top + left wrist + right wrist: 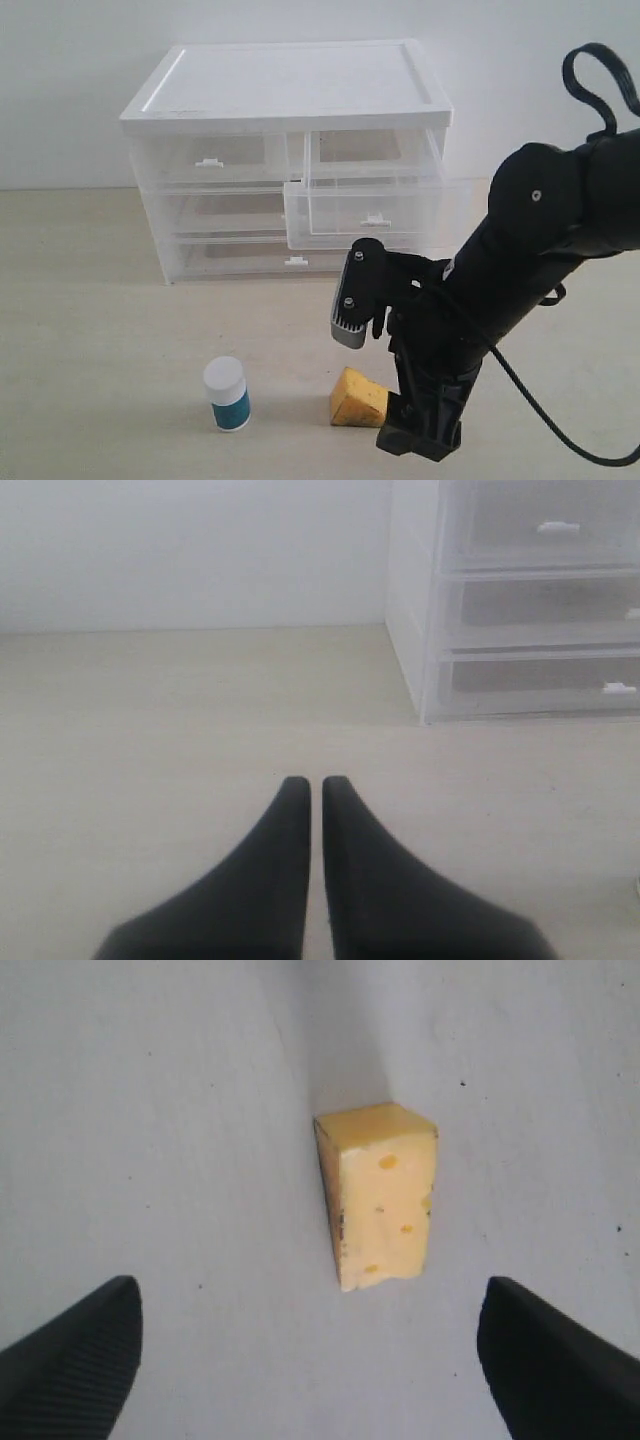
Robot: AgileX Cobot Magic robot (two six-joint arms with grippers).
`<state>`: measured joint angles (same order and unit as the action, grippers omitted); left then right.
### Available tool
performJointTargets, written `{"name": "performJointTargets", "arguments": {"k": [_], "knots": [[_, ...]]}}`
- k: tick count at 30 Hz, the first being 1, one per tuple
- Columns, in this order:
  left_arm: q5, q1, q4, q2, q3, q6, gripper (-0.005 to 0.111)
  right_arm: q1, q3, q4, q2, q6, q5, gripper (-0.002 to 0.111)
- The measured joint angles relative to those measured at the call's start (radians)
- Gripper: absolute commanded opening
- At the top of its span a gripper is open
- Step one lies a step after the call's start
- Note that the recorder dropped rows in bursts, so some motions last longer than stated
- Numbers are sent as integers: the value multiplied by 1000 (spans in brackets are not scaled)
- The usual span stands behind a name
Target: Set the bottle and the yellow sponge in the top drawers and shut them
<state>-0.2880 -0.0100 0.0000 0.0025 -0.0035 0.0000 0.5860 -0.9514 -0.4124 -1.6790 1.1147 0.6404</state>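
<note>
Pale tabletop [100,330] fills the lower frame, and the clear cabinet [290,90] sits at upper centre. Its right top drawer [370,215] is pulled out, while the left top drawer [205,160] is shut. At lower right the right gripper [310,1330] is spread wide, empty, close to the yellow sponge [358,400] lying at lower centre. The left gripper [312,785] is pressed together on nothing. Left of the sponge, the bottle [228,394] stands upright.

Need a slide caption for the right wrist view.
Open right gripper poised over the yellow sponge on the table, not touching it.
</note>
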Motion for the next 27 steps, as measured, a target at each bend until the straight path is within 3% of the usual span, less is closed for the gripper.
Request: {"name": "performJointTargets", "arguments": {"k": [9,14,20,27], "knots": [[0,0,0,0,0,0,4,-4,-14,-108,-105,206,-117,81],[0,0,0,0,0,0,4,-4,-14,-112,-134,248,-160,80],[0,0,0,0,0,0,4,-4,-14,-115,-169,291,-230,71],[0,0,0,0,0,0,4,-4,-42,-149,-204,326,-258,71]]}}
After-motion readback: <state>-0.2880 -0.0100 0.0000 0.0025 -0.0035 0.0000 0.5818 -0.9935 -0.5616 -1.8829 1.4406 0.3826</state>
